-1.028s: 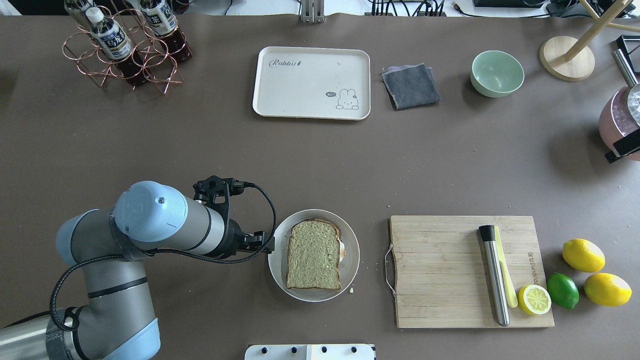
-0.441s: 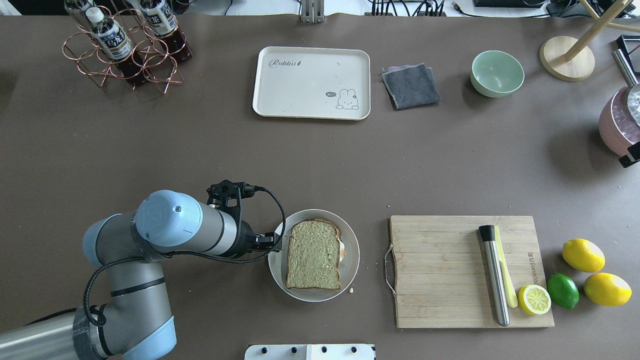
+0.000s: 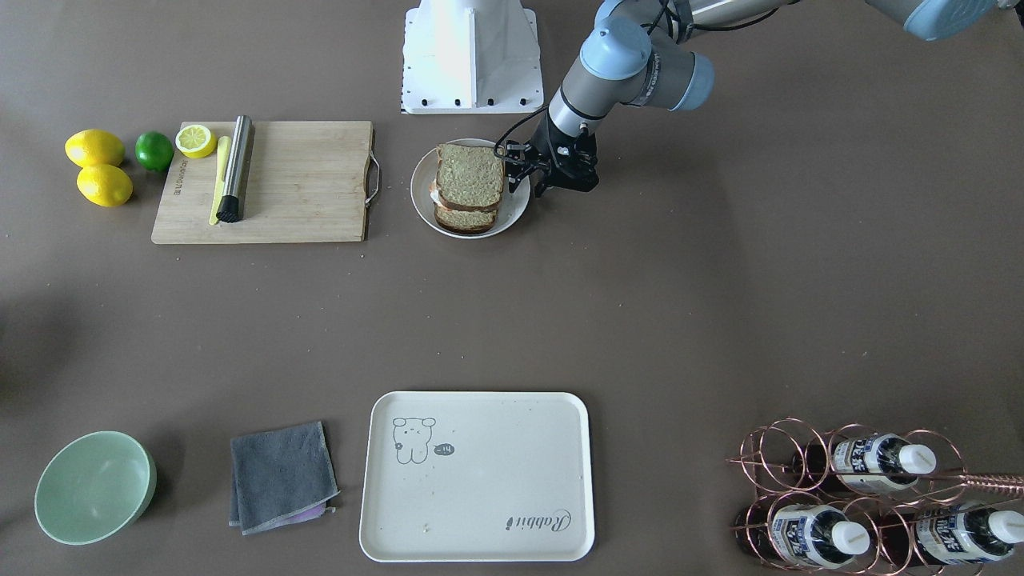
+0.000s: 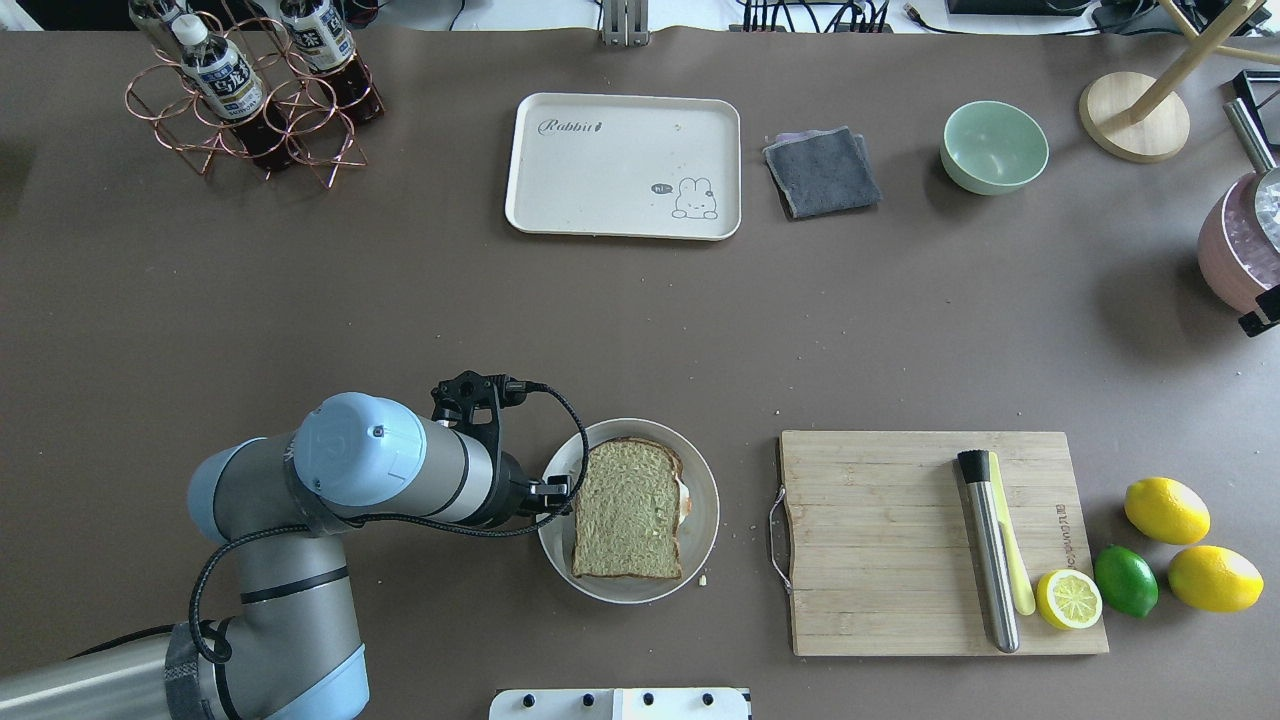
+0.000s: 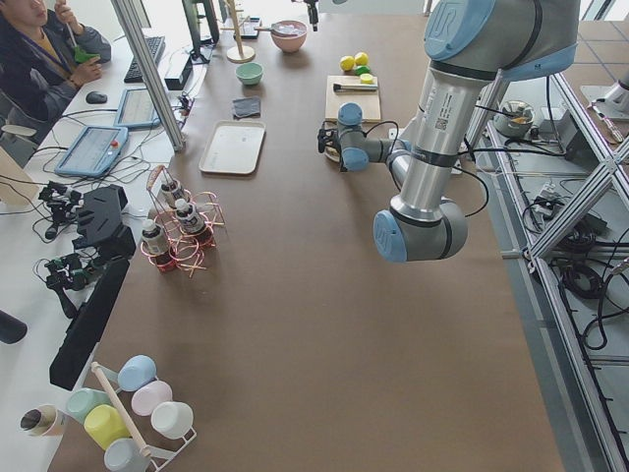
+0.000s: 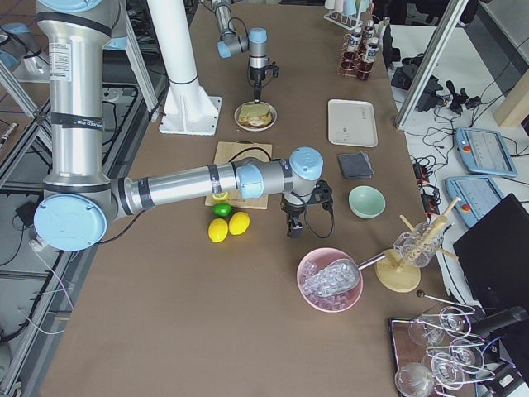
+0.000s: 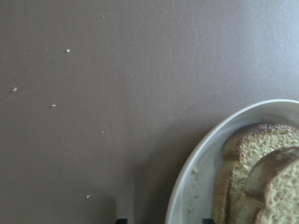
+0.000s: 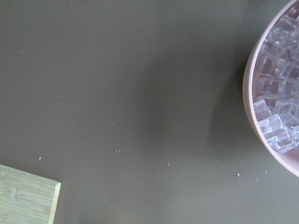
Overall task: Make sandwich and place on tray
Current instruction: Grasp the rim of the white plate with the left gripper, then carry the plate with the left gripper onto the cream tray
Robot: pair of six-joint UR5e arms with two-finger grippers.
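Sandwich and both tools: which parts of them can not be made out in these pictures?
Egg: overhead view, the top slice covers all but one edge.
Left tool: left wrist view, the bottom edge cuts off all but its tips; overhead, the wrist covers most of it.
Right tool: too small in the right view; open or shut is not clear.

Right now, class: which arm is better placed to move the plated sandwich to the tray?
Left. The left gripper is at the plate's rim; the right gripper hangs far off beside the pink ice bowl.

Two lemons (image 4: 1166, 510) (plus a lime (image 4: 1126, 581)) lie beside the cutting board (image 4: 880, 540).
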